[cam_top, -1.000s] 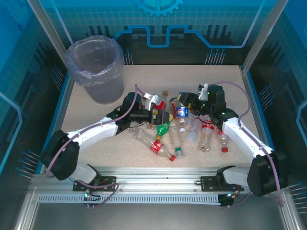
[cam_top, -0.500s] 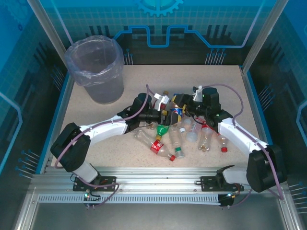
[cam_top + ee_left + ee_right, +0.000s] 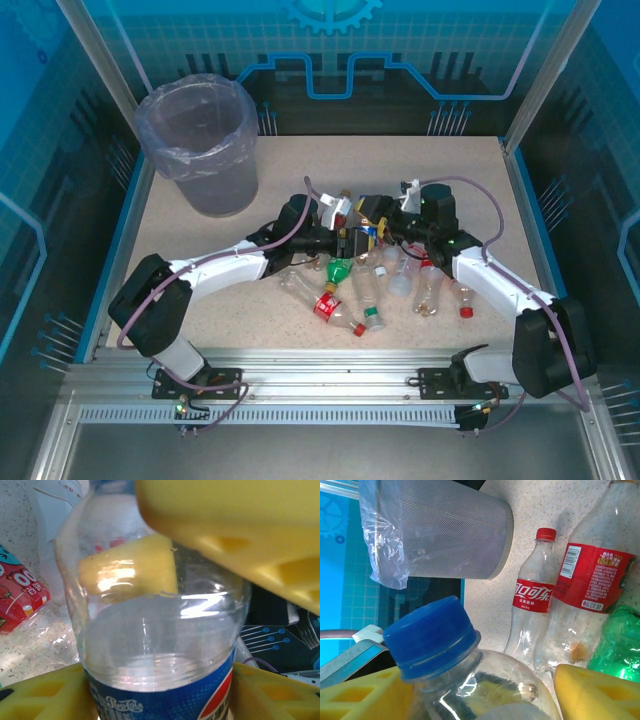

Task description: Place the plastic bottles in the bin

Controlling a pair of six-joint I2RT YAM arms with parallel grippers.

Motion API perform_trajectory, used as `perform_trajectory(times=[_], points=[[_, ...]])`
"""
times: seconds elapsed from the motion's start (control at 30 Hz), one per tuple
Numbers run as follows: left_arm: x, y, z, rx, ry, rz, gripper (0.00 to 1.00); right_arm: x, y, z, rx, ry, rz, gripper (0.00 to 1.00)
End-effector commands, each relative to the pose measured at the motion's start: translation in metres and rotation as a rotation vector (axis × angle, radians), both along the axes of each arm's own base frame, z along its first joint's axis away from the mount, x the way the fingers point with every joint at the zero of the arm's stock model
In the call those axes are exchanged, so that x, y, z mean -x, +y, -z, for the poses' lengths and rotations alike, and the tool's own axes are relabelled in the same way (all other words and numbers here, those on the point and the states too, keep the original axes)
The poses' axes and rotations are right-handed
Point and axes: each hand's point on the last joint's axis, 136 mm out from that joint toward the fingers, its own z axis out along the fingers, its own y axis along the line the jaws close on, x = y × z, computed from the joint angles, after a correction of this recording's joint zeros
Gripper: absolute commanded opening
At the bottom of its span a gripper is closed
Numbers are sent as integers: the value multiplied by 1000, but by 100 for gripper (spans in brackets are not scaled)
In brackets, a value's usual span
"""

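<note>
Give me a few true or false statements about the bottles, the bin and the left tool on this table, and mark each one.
1. The round grey bin with the crinkly plastic liner stands upright at the far-left corner of the table. True.
2. The clear plastic bottle between the fingers of the left tool has a red label. False: its label is blue.
3. That bottle's cap is blue. True.
4. The green plastic bottle lies alone beside the bin. False: it lies among the other clear bottles mid-table.
</note>
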Motion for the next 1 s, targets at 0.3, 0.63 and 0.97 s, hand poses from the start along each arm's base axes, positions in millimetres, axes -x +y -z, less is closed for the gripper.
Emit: perform_trajectory(times=[0.3, 0.63, 0.97], points=[[-20, 39, -53, -30, -109, -65, 58, 3, -78, -39, 103, -89, 112, 100], [-93, 178, -190, -88, -322, -408, 40, 35, -103, -4, 272, -19, 117, 100], [-181, 366, -230, -255, -300, -930, 18, 64, -107, 18, 354, 20, 86, 100]])
